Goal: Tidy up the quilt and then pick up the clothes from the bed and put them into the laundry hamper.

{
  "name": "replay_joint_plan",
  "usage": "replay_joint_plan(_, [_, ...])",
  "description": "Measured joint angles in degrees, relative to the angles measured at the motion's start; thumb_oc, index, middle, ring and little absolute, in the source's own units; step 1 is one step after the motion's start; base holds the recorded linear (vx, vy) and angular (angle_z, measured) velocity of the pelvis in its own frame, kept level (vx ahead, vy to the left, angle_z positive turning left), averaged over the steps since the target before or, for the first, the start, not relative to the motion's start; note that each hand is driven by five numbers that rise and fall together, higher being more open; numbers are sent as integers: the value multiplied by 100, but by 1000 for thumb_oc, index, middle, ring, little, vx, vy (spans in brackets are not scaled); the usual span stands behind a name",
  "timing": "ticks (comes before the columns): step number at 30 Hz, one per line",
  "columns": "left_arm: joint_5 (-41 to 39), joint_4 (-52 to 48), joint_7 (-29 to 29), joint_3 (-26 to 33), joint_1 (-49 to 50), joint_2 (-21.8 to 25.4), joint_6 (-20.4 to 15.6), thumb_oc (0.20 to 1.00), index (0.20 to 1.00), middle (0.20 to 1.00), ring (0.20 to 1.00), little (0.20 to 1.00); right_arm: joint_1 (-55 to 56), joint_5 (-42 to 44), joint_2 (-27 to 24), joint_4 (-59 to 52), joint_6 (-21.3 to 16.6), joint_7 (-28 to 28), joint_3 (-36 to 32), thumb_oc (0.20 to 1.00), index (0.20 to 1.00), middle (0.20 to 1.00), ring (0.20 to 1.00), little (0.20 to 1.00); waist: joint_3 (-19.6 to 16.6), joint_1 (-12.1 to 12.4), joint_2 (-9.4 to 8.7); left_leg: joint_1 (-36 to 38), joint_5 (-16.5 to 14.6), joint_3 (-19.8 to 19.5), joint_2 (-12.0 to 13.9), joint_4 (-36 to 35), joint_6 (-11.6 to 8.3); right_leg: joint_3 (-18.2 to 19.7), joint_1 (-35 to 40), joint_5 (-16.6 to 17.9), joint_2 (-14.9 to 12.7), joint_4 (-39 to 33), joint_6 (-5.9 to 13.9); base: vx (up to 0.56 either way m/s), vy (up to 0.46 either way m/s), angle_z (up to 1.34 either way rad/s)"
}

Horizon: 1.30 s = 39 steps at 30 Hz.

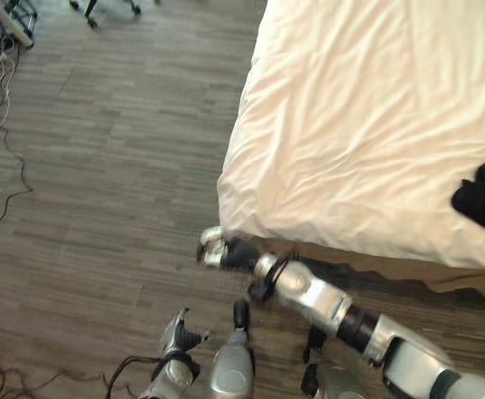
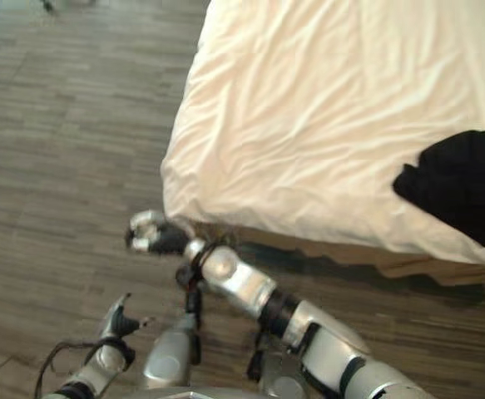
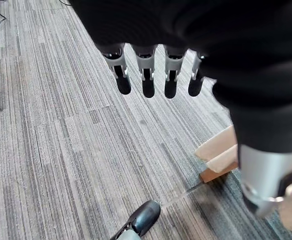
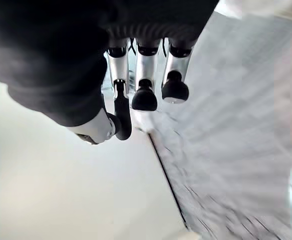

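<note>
Right eye view, black clothes (image 2: 462, 184) on quilt (image 2: 325, 108)

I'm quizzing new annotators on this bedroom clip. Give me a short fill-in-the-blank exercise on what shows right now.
1. The quilt covering the bed is ____ in colour.
2. The garment lying on the quilt is ____.
3. The right hand is beside the bed's ____.
4. The left hand hangs over the ____.

Missing words: white; black; corner; floor
</note>
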Motion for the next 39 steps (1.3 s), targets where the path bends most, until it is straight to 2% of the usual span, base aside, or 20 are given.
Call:
replay_joint_plan(2, [-3, -38, -6, -13, 149, 9, 13, 1000, 1000, 1000, 1000, 1000, -183, -15, -2, -290, -307, -264, -489, 200, 200, 200, 200, 200, -101, -73, 2, -63, -1, 92, -25, -5, 4, 135, -137, 37, -45, 1, 55, -231, 39, -35])
replay_joint_plan(3, [-128, -90, -7, -111, 105, 21, 12, 1000, 1000, 1000, 1000, 1000, -459, -266, -290, -358, -435, -377, -660, 200, 200, 200, 200, 200, -90, -247, 75, -222, 18, 147, -56, 5, 26, 182, -319, 87, -79, 14, 125, -99, 25, -10])
replay_joint_plan(5, [-215, -298, -38, -160, 103, 76, -55, 1000, 1000, 1000, 1000, 1000, -820, -659, -610, -324, -442, -630, -957, 200, 200, 200, 200, 200, -34, -308, 229, -519, 115, 266, -87, 31, 102, 246, -670, 153, -121, 18, 213, -133, -17, -16])
replay_joint_plan(7, [-223, -332, -98, -253, 10, 45, -68, 1000, 1000, 1000, 1000, 1000, -972, -972, -849, -218, -450, -920, -1252, 200, 200, 200, 200, 200, 123, -361, 433, -683, 204, 293, -145, 25, 192, 241, -833, 305, -191, 39, 254, -128, -55, -10])
replay_joint_plan(9, [-190, -392, -200, -717, -159, 111, -130, 1000, 1000, 1000, 1000, 1000, -1304, -1287, -1082, 930, -493, -1247, -1683, 200, 200, 200, 200, 200, 380, -471, 709, -1039, 201, 358, -135, 129, 183, 240, -1164, 319, -225, 65, 255, -73, 29, 0])
replay_joint_plan(11, [-166, -454, -253, -717, -304, 78, -210, 1000, 1000, 1000, 1000, 1000, -1366, -1457, -1461, 1505, -350, -1443, -1933, 200, 200, 200, 200, 200, 647, -490, 848, -1195, 235, 390, -159, 119, 182, 244, -1319, 343, -228, 56, 255, -58, 122, 4])
replay_joint_plan(12, [-160, -548, -302, -646, -335, 79, -210, 1000, 1000, 1000, 1000, 1000, -1021, -1455, -1713, 1594, -543, -1505, -2386, 200, 200, 200, 200, 200, 862, -511, 883, -1268, 310, 519, -201, 94, 222, 451, -1483, 532, -239, 99, 222, -14, 140, -16])
replay_joint_plan(15, [-200, -430, -493, -506, -345, 67, -96, 1000, 1000, 1000, 1000, 1000, -535, -1331, -1440, 853, -1054, -1451, -2921, 200, 200, 200, 200, 200, 1111, -851, 792, -1203, 287, 720, -266, 57, 313, 670, -1555, 622, -256, 58, 226, 52, 92, -33])
replay_joint_plan(16, [-224, -399, -527, -330, -463, 27, -39, 1000, 1000, 1000, 1000, 1000, -220, -1102, -1253, 809, -1132, -1429, -3057, 200, 200, 200, 200, 200, 1144, -824, 760, -995, 246, 824, -274, 44, 362, 716, -1369, 632, -292, 55, 216, 127, 68, -30])
replay_joint_plan(19, [-231, -351, -554, -293, -956, 28, -6, 1000, 1000, 1000, 1000, 1000, 805, -861, -1181, 1358, -1006, -1249, -3203, 200, 200, 200, 200, 200, 1148, -1046, 448, -448, 56, 983, -286, 37, 328, 873, -957, 606, -244, 54, 192, 150, 55, -27])
replay_joint_plan(23, [-376, -134, -630, -221, -1070, 0, -10, 1000, 1000, 1000, 1000, 1000, 2076, -294, -1126, 2867, -348, -1249, -3825, 200, 200, 200, 200, 200, 963, -1285, 2, 241, -264, 1203, -321, -2, 278, 990, -423, 402, -274, 39, 256, 223, 88, -38])
replay_joint_plan(24, [-394, 63, -649, -131, -1084, -48, 69, 1000, 1000, 1000, 1000, 1000, 2724, -278, -1144, 3220, -205, -1218, -4104, 200, 200, 200, 200, 200, 866, -1505, -134, 478, -368, 1281, -330, -11, 258, 1039, -222, 343, -276, 40, 263, 185, 109, -24])
replay_joint_plan(26, [-403, 287, -688, -120, -985, -85, 121, 1000, 1000, 1000, 1000, 1000, 3574, -281, -1260, 3418, -40, -1184, -4285, 1000, 1000, 1000, 1000, 1000, 651, -1725, -172, 748, -493, 1329, -272, -13, 229, 1062, 4, 311, -244, 39, 243, 170, 90, -25])
replay_joint_plan(28, [-403, 412, -739, -114, -870, -180, 189, 1000, 1000, 1000, 1000, 1000, 4225, -314, -1192, 3851, 53, -1039, -4274, 1000, 1000, 1000, 1000, 1000, 228, -1886, -179, 830, -523, 1278, -257, -13, 208, 1006, 124, 204, -240, 43, 266, 146, 65, 1])
replay_joint_plan(31, [-432, 419, -837, -119, -803, -297, 240, 1000, 1000, 1000, 1000, 1000, 4454, -368, -847, 4615, 150, -780, -4082, 1000, 1000, 1000, 1000, 1000, 66, -1936, -178, 1282, -595, 1372, -205, 4, 155, 952, 401, 208, -103, 137, 268, 103, 5, -22])
replay_joint_plan(33, [-433, 423, -872, -173, -581, -291, 237, 1000, 1000, 1000, 1000, 1000, 4082, -586, -605, 5081, 409, -698, -3927, 1000, 1000, 1000, 1000, 1000, -65, -1847, -37, 1449, -710, 1905, 58, -17, 167, 151, 161, 289, -22, 423, 355, 70, -55, -96])
replay_joint_plan(34, [-432, 436, -876, -232, -536, -305, 239, 1000, 1000, 1000, 1000, 1000, 4076, -594, -586, 5061, 421, -669, -3862, 1000, 1000, 1000, 1000, 1000, -160, -1881, 11, 1442, -718, 1995, 64, -17, 158, -173, 7, 199, -66, 572, 250, 188, -117, -74])
replay_joint_plan(36, [-415, 436, -927, -421, -320, -265, 234, 1000, 1000, 1000, 1000, 1000, 3982, -867, -508, 5108, 471, -649, -3824, 1000, 1000, 1000, 1000, 1000, -435, -1847, 89, 1535, -767, 2374, 168, -16, -26, -1208, -244, -360, -283, 1162, 156, 152, -131, -83])
replay_joint_plan(37, [-386, 430, -975, -423, -163, -225, 231, 1000, 1000, 1000, 1000, 1000, 3971, -978, -502, 5109, 495, -727, -3815, 1000, 1000, 1000, 1000, 1000, -541, -1739, 79, 1619, -795, 2635, 229, -15, -104, -1506, -278, -572, -337, 1335, -68, 117, -173, -106])
replay_joint_plan(39, [-358, 543, -1073, -494, 97, -179, 312, 1000, 1000, 1000, 1000, 1000, 4053, -1027, -619, 5058, 447, -730, -3665, 1000, 1000, 1000, 1000, 1000, -792, -1815, 89, 1737, -873, 2716, 399, 109, -278, -1416, -373, -658, -106, 1605, -177, 251, -221, -75])
